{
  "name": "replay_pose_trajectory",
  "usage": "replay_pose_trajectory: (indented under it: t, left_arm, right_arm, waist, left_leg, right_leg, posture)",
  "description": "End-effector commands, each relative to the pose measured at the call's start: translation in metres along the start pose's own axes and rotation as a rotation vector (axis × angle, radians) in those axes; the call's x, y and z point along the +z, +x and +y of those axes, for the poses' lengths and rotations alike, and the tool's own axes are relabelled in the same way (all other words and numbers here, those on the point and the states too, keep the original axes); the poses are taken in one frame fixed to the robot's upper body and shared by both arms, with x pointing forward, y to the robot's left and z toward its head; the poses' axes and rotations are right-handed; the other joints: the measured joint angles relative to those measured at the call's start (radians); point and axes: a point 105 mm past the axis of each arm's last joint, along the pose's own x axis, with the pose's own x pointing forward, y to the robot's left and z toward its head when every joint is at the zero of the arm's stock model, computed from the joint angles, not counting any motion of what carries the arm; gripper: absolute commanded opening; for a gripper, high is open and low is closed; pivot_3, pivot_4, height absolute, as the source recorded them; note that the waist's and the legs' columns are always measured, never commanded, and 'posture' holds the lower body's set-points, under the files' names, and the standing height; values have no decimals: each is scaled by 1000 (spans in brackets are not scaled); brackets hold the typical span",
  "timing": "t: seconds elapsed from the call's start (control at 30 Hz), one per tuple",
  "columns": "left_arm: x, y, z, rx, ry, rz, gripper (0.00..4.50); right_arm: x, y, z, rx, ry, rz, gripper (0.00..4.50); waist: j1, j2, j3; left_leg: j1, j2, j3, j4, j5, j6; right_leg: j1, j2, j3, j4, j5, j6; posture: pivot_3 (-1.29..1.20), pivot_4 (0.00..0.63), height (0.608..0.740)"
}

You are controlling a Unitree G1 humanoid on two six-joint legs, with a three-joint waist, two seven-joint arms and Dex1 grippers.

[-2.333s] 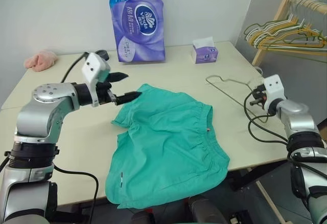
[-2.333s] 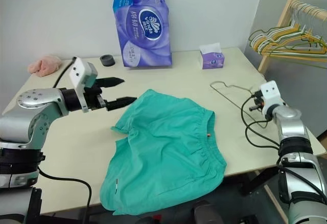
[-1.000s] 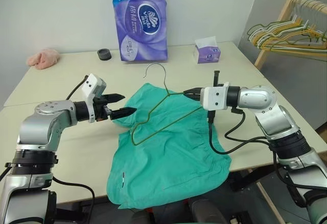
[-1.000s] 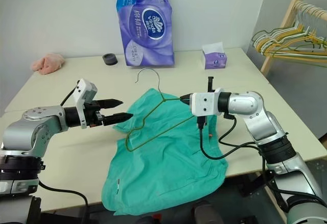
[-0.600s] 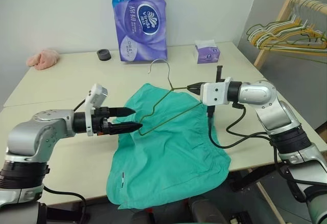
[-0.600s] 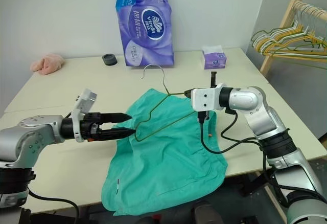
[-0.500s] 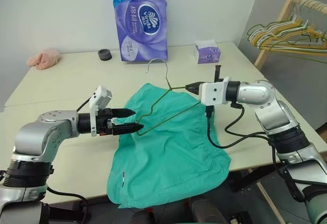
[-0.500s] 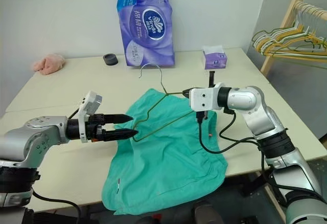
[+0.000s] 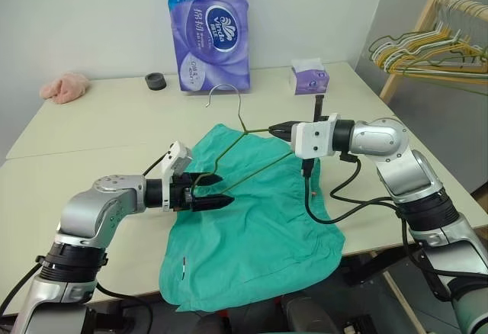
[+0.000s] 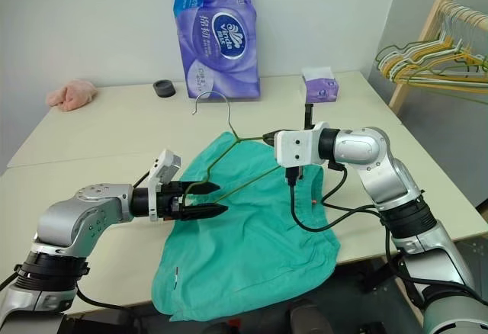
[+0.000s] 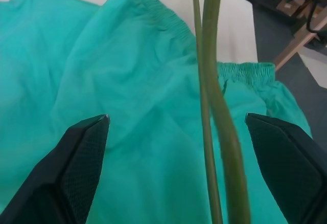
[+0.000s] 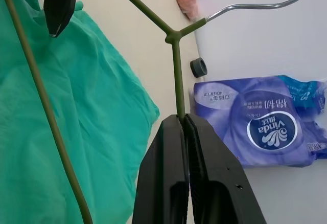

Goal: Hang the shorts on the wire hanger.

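Note:
The teal shorts (image 9: 259, 227) lie spread flat on the table, their lower part hanging over the near edge. My right gripper (image 9: 274, 129) is shut on one shoulder of the wire hanger (image 9: 244, 130), near its neck. It holds the hanger tilted above the shorts, hook pointing up and away. My left gripper (image 9: 225, 188) is open at the hanger's far corner, just over the shorts' left leg. In the left wrist view the wire hanger (image 11: 212, 106) runs between the spread fingers (image 11: 76, 168). The right wrist view has the fingers (image 12: 176, 157) pinched on the wire.
A tall purple tissue pack (image 9: 207, 33), a black ring (image 9: 155, 81) and a small tissue box (image 9: 309, 77) stand along the table's back. A pink cloth lump (image 9: 63, 87) lies at the back left. A wooden rack with bunched hangers (image 9: 427, 44) stands right of the table.
The right gripper has carried the hanger from the table's right side over the shorts. The left gripper has moved right and down, its open fingers now around the hanger's far corner.

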Motion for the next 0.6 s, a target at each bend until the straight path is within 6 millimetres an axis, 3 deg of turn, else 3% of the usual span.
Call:
replay_pose_trajectory:
  t: [0.03,0.4,0.5,0.6]
  left_arm:
    - [14,-4,3,20,21,-37,3340]
    - [7,0,-3,7,26,-3,114]
    - [5,-2,-2,22,38,8,47]
    - [5,-7,3,53,49,13,0]
  right_arm:
    - [12,-3,-8,-22,-28,-35,0]
    - [14,-3,-3,-6,-14,-42,0]
    - [18,-7,13,97,-15,-68,0]
    - [22,-12,16,111,38,-84,735]
  waist:
    - [0,0,0]
    - [-1,0,0]
    - [0,0,0]
    - [0,0,0]
  left_leg:
    - [0,0,0,0,0,0]
    - [0,0,0,0,0,0]
    - [0,0,0,0,0,0]
    - [0,0,0,0,0,0]
  right_leg:
    - [0,0,0,0,0,0]
    - [0,0,0,0,0,0]
    - [0,0,0,0,0,0]
    - [0,0,0,-1,0,0]
  posture:
    - [-188,67,740]
    - [-184,63,740]
    - [-184,60,740]
    - [-185,59,740]
